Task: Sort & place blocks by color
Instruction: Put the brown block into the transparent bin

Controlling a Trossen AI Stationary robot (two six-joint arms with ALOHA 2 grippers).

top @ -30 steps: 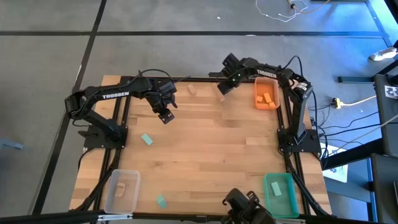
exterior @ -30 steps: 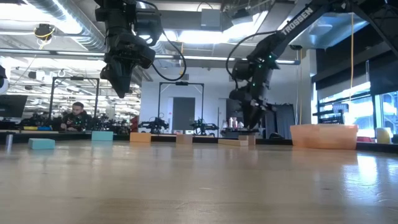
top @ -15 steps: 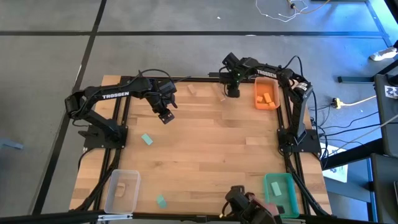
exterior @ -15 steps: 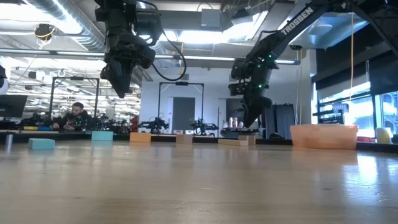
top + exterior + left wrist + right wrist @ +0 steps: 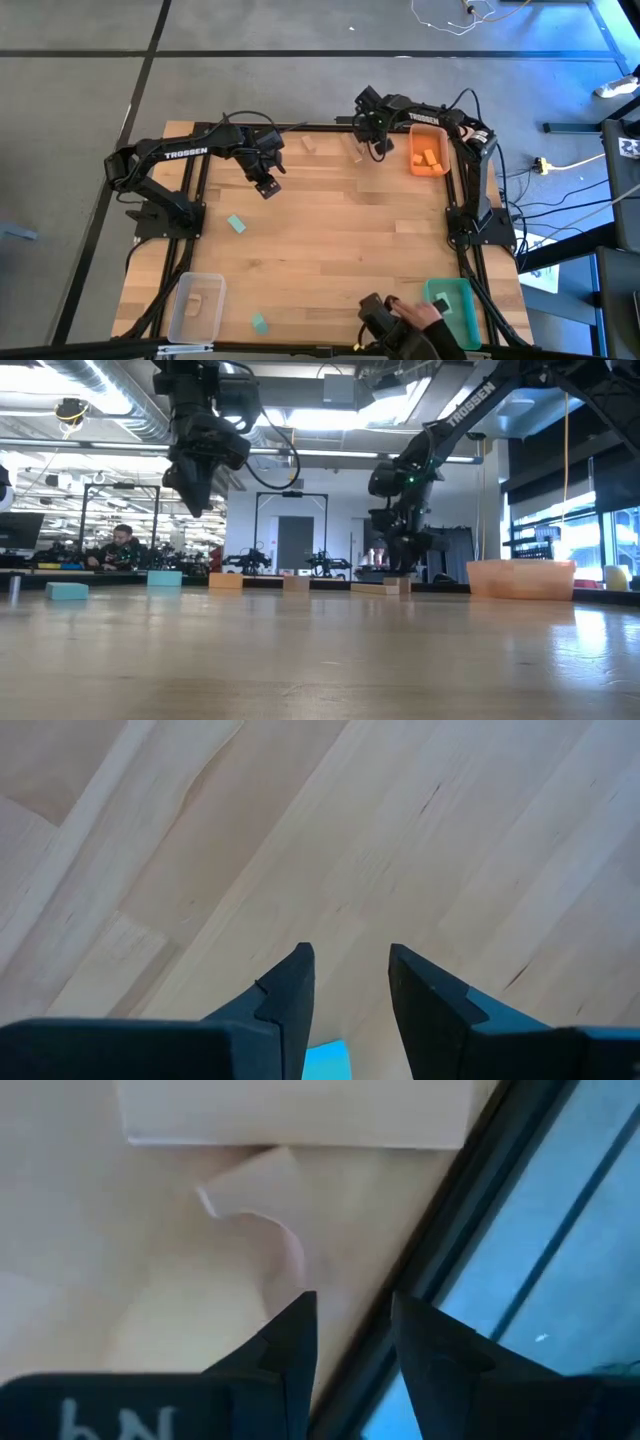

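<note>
Two arms: both read TROSSEN in white along the forearm
Your right gripper [image 5: 379, 146]: low at the far edge beside a pale wood block [image 5: 353, 147], fingers a little apart, nothing held
Your left gripper [image 5: 266, 187]: hanging mid-air, fingers parted, empty
Teal blocks [image 5: 236, 224]: left side of the table [image 5: 330, 240]
Orange blocks [image 5: 428, 158]: in the orange bin [image 5: 443, 150]

Only a corner of a teal block [image 5: 322, 1060] showing, cut off between the left end effector [image 5: 350, 990] fingers. Pale wood block [image 5: 295, 1112] at 12 o'clock blurred, top cut off.
</note>
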